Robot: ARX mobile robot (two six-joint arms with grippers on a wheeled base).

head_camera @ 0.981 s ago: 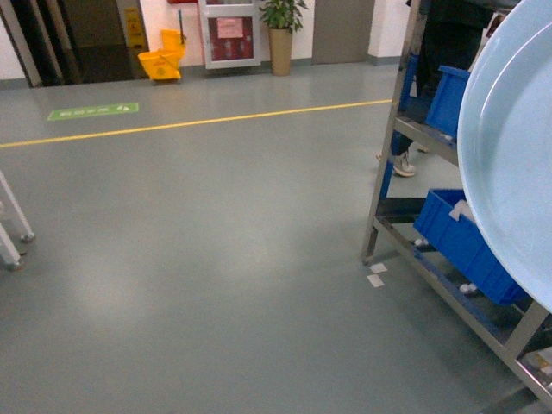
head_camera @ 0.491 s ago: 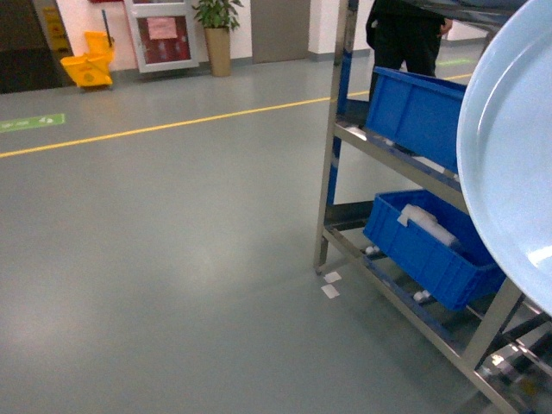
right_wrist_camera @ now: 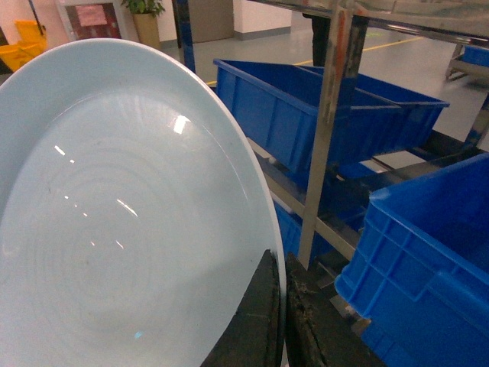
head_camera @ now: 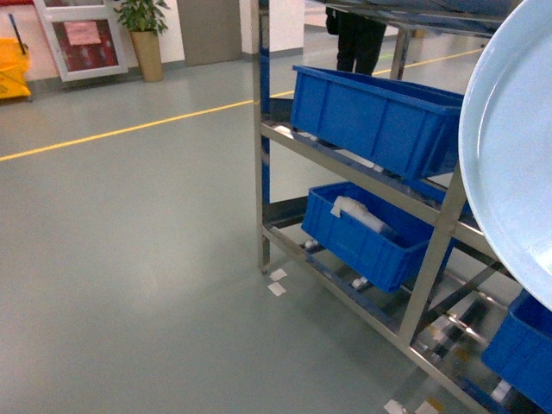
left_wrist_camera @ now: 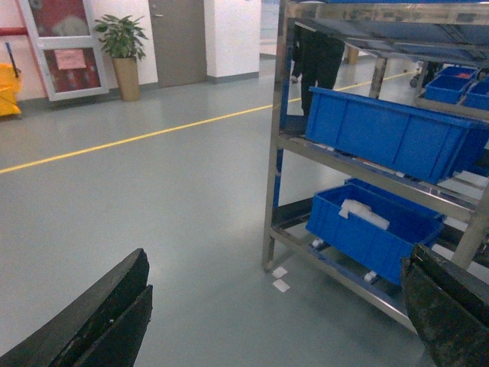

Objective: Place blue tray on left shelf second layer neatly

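**Q:** What lies nearest you, and how do your claws stand?

**A:** Nearest, on your right, the right gripper (right_wrist_camera: 281, 306) is clamped on the rim of the blue tray (right_wrist_camera: 114, 222); its two dark fingers (right_wrist_camera: 256, 321) pinch the edge from either side. You hold the tray on edge, well off the floor, and in the head view it fills the right margin (head_camera: 517, 155). On your left, the left gripper (left_wrist_camera: 275, 321) has its fingers (left_wrist_camera: 99, 321) spread wide apart, with nothing between them.

**Q:** And farther out?

**A:** Just beyond the tray stands the stainless-steel shelf (head_camera: 261, 155), to the right of the scene. Its second layer (head_camera: 345, 164) carries a dark-blue crate (head_camera: 371, 116). The tier below holds another crate (head_camera: 371, 237) with a white object (head_camera: 358, 211) inside. A third crate (right_wrist_camera: 428, 260) sits near your right gripper, to the tray's right. Two white paper scraps (head_camera: 277, 282) lie on the grey floor (head_camera: 129, 276) by the shelf's near-left post.

**Q:** And farthest?

**A:** A yellow floor line (head_camera: 121, 131) runs across; beyond it stand a potted plant (head_camera: 143, 26) and a yellow mop bucket (head_camera: 12, 65) by the far wall. A person's dark legs (head_camera: 355, 34) show behind the shelf.
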